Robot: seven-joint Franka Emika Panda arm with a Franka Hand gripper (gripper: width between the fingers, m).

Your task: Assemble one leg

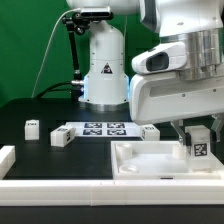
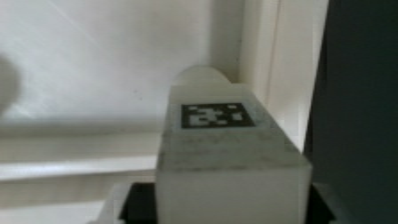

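Note:
My gripper is shut on the leg, a small white post with a black-and-white tag on one face. It holds the leg upright over the right part of the large white tray-like part. In the wrist view the leg fills the middle, its tag facing the camera, and its far end reaches the inner corner of the tray-like part by the raised rim. The dark fingers flank the leg's near end. Whether the leg touches the tray floor is not visible.
Three more white legs lie on the black table: one at the exterior view's left, one beside the marker board, one behind the tray. The marker board lies mid-table. A white rail runs along the front. The arm's base stands behind.

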